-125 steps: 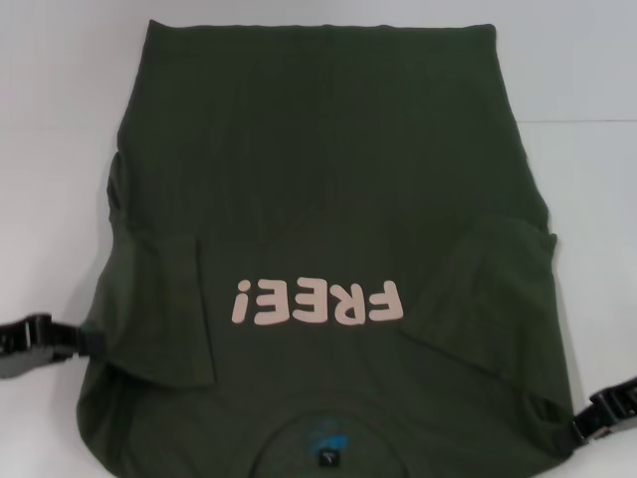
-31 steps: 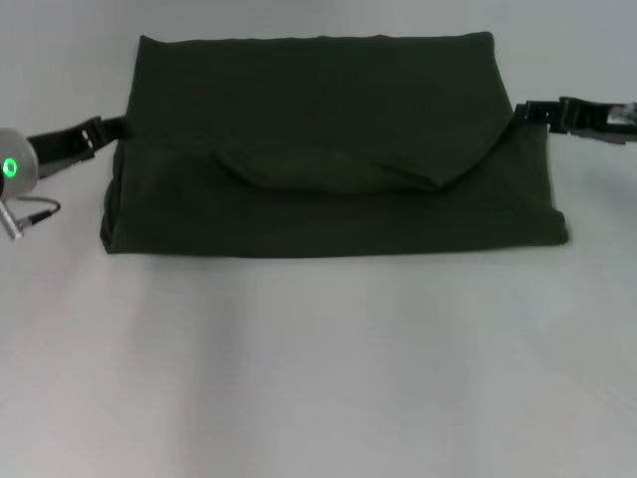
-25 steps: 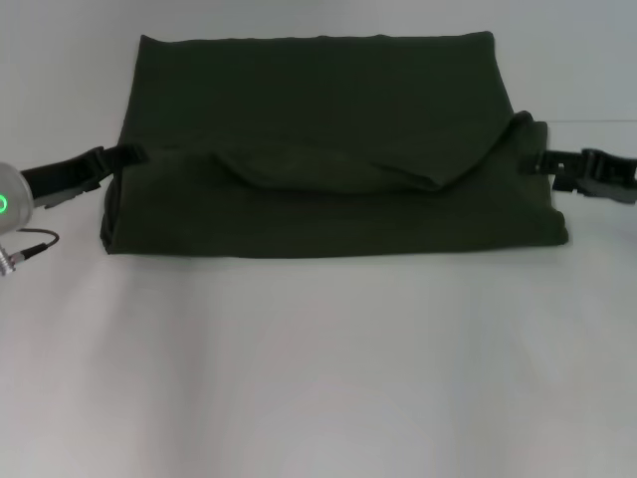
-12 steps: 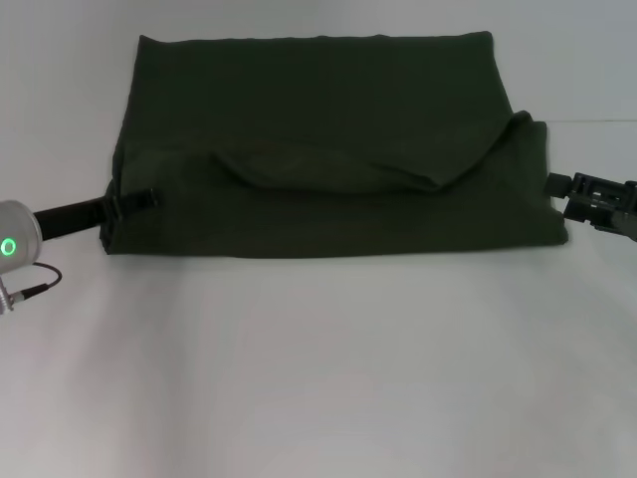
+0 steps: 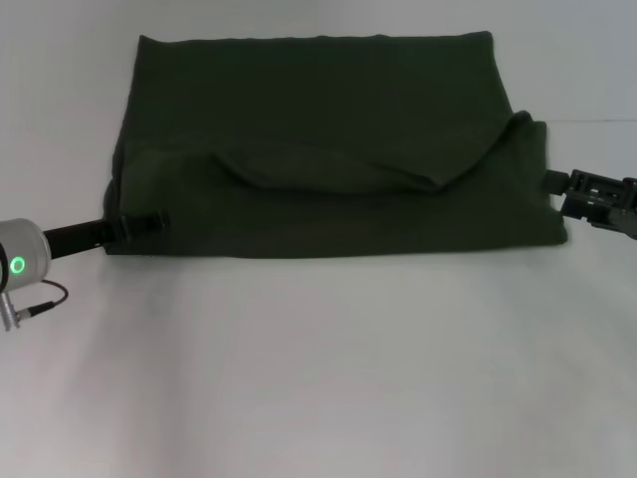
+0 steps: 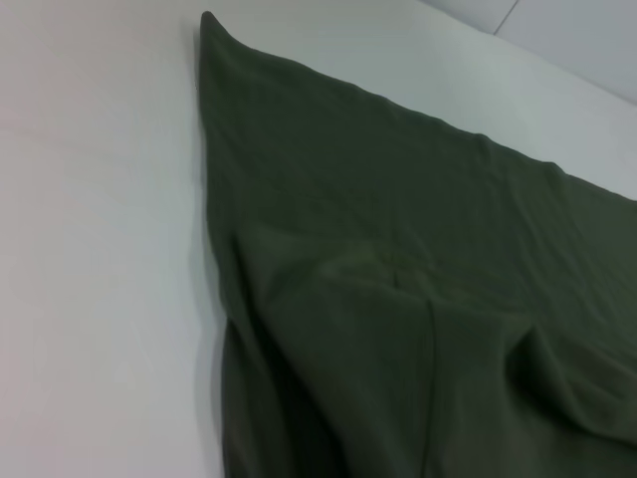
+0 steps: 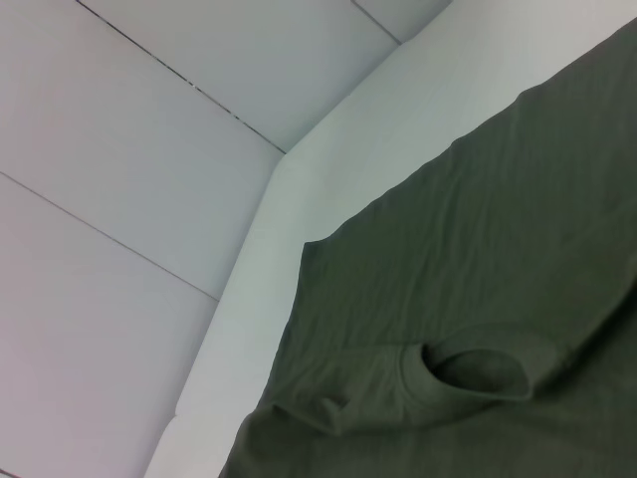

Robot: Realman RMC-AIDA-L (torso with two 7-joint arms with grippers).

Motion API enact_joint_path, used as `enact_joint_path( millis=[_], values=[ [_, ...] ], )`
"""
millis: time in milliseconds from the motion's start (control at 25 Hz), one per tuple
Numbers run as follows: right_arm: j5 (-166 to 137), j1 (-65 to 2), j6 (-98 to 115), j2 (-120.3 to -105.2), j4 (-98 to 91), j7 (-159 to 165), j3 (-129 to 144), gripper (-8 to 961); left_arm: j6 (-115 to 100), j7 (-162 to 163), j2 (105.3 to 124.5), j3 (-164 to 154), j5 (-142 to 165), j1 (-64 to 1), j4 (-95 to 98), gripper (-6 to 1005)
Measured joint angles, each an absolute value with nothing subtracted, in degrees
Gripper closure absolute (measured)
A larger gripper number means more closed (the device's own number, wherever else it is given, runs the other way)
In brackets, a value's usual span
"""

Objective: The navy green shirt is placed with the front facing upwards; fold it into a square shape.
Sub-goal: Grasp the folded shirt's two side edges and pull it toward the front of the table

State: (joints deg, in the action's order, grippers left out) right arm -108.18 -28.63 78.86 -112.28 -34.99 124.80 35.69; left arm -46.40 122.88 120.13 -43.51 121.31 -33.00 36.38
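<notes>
Olive navy green shirt point(image 5: 328, 149) now lies folded in half across the table's point(image 5: 318, 378) far edge; left gripper point(image 5: 149, 221) has slid to its near-left corner, right gripper point(image 5: 559, 184) has backed off, grip states unclear, side fold next.

Lying flat and plain, a white table point(image 5: 318, 378); rising behind its far edge, a pale panelled wall point(image 7: 129, 149) crossed by thin dark seams.

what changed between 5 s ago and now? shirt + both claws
The dark olive-green cotton T-shirt went from spread open, pink lettering up, to folded in half away from the robot, lettering hidden. In the last second the left claw slid along the shirt's left edge toward its near corner, and the right claw came down the right edge likewise. The fold's outline and the neck-opening bulge have stayed the same since.
</notes>
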Motion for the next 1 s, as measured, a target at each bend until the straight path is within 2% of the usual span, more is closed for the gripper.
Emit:
enact_joint_path(
  millis=[160,400,560,840,1000],
  values=[
    [-108.12,-28.71,78.92,-112.31,-34.98,124.82,35.63,97,-46.91,123.10,120.23,-43.66,121.81,-32.70,36.66,96],
    [-108.07,-28.70,78.96,-112.33,-34.98,124.95,35.54,100,-46.86,123.33,120.24,-43.68,121.85,-32.61,37.06,183],
    [-108.04,-28.68,78.98,-112.33,-34.98,125.05,35.48,105,-47.37,123.14,120.24,-43.82,121.85,-32.63,37.32,409],
    [-108.06,-28.76,79.03,-112.17,-34.99,125.23,35.68,117,-49.26,123.15,120.21,-44.01,121.83,-32.59,38.76,587],
    [-109.20,-29.10,79.04,-111.29,-35.09,125.57,36.12,124,-51.91,123.89,119.57,-43.73,121.78,-32.99,39.71,773]
  ],
)
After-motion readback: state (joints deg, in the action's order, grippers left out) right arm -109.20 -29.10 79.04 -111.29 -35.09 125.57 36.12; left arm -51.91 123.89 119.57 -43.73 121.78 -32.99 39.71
